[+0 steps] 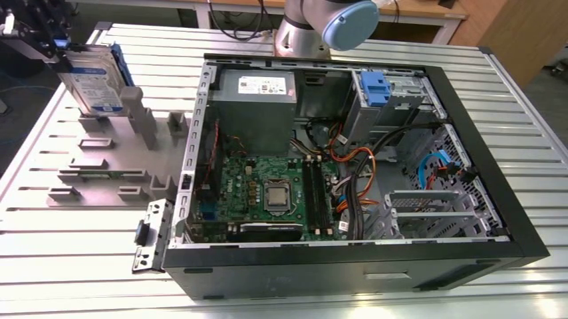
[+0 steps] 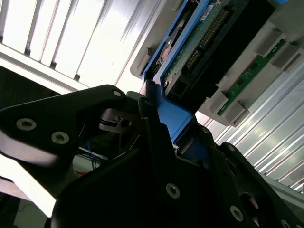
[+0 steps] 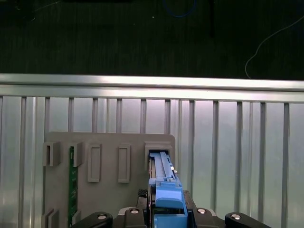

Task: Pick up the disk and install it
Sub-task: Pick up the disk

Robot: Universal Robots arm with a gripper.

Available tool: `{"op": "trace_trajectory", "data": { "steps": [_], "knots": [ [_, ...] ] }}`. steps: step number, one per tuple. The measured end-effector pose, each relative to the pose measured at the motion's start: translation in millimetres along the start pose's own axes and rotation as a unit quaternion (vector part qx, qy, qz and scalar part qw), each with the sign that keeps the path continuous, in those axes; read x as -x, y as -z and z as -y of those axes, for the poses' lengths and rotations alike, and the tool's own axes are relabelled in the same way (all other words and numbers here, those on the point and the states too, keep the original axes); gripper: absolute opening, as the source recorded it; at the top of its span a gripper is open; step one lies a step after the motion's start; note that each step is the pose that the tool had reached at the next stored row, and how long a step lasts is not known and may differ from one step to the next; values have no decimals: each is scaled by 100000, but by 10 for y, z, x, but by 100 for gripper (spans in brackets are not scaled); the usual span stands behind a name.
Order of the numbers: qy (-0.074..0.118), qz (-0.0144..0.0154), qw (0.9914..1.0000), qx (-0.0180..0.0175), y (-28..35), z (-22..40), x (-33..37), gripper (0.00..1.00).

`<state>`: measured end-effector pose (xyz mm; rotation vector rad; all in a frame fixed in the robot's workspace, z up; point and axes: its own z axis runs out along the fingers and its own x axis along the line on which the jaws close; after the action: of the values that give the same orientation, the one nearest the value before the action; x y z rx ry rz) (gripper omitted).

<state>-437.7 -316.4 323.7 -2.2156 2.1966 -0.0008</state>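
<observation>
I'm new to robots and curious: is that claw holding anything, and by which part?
Yes: the gripper clamps the disk by its blue side rail, at its upper end.

place: robotics lab | cues: slotted aluminium table (image 1: 80,266), opened computer case (image 1: 355,262)

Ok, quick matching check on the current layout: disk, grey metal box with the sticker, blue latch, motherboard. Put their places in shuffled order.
Things:
1. the disk
2. grey metal box
3. blue latch
4. green motherboard

Places:
A. flat on the floor of the case
B. on the drive cage, towards the exterior view's right
C. upright in the gripper, outside the case
D. inside the case, against the wall nearest the arm

Pairs: 1-C, 2-D, 3-B, 4-A
</observation>
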Motion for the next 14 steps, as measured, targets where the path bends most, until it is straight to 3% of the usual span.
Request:
{"op": "trace_trajectory", "data": {
  "steps": [14],
  "knots": [
    [0,-5,100000,21,64,2,1,36]
  ]
}}
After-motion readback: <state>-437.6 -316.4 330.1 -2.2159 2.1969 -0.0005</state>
